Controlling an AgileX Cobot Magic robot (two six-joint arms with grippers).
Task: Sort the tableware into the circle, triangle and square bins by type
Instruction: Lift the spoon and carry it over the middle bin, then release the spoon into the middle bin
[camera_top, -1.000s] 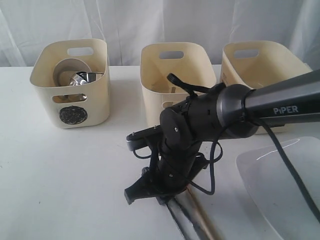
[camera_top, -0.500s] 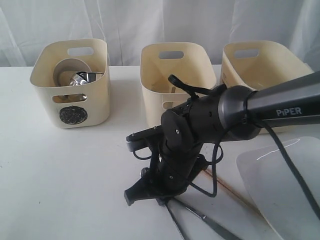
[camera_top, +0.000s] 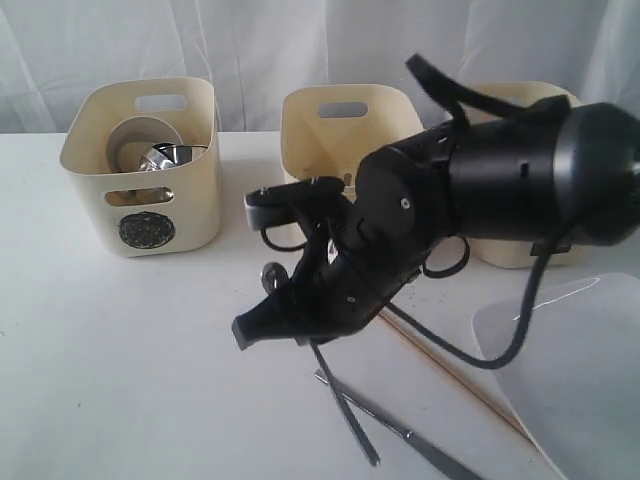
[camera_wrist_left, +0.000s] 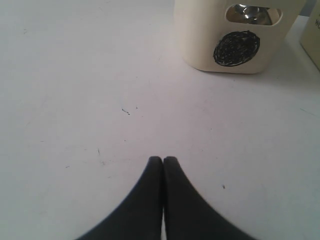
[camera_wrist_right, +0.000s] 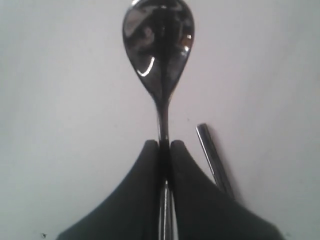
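- A white table (camera_top: 120, 380) is seen, with three cream bins set in a row along its far side.
- Much of the middle and right is covered by the right arm (camera_top: 520, 170), which is reached in from the right.
- The circle bin (camera_top: 85, 215) is placed far left. A white bowl (camera_top: 135, 140) and a steel piece (camera_top: 165, 157) are held in it.
- The middle bin (camera_top: 310, 150) and the right bin (camera_top: 500, 255) are partly hidden by the arm, and their marks cannot be seen.
- The plate (camera_top: 570, 370) is laid at the near right corner.
- The right gripper (camera_wrist_right: 164, 145) is held near of the middle bin. Its fingers are pinched on the neck of the spoon (camera_wrist_right: 159, 35), whose bowl sticks out past the tips.
- The left gripper (camera_wrist_left: 163, 160) is held over bare table near of the circle bin. Its fingers are pressed together and nothing is gripped.
- The chopsticks (camera_top: 450, 375) are laid aslant just left of the plate.
- A thin steel utensil (camera_top: 420, 445) is laid on the table at the near edge, left of the chopsticks. It is the knife.
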